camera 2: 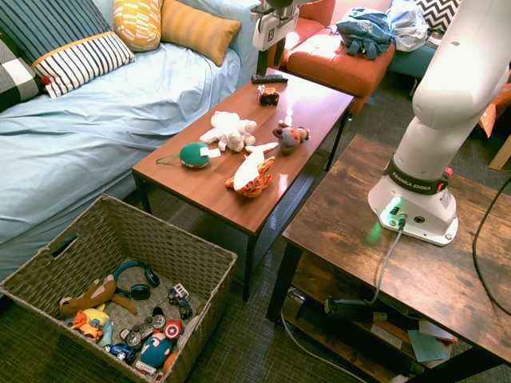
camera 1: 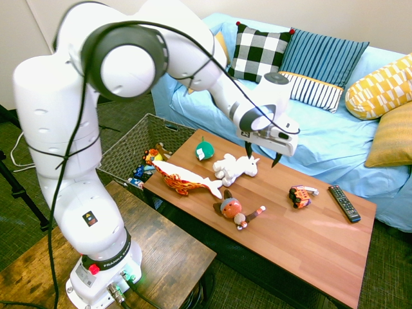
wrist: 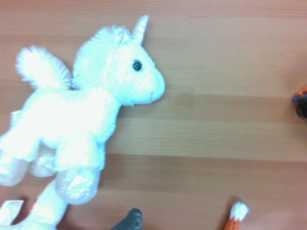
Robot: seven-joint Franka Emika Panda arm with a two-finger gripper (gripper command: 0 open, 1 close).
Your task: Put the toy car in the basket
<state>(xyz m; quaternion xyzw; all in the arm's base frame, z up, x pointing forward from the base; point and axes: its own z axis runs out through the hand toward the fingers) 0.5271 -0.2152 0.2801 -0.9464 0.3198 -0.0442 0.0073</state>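
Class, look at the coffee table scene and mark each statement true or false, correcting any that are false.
1. The toy car sits on the table. True.
2. The gripper holds the toy car. False: its fingers are open and empty, above the white unicorn.
3. The remote lies in the basket. False: it lies on the table near the toy car.
4. The basket already contains toys. True.
5. The green ball is on the sofa. False: it is on the table.

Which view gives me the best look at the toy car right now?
The first exterior view: the toy car sits unobstructed on the table, beside the remote. The second exterior view shows it small and dark, far off. The wrist view catches at most a dark-and-orange sliver at the picture's edge.
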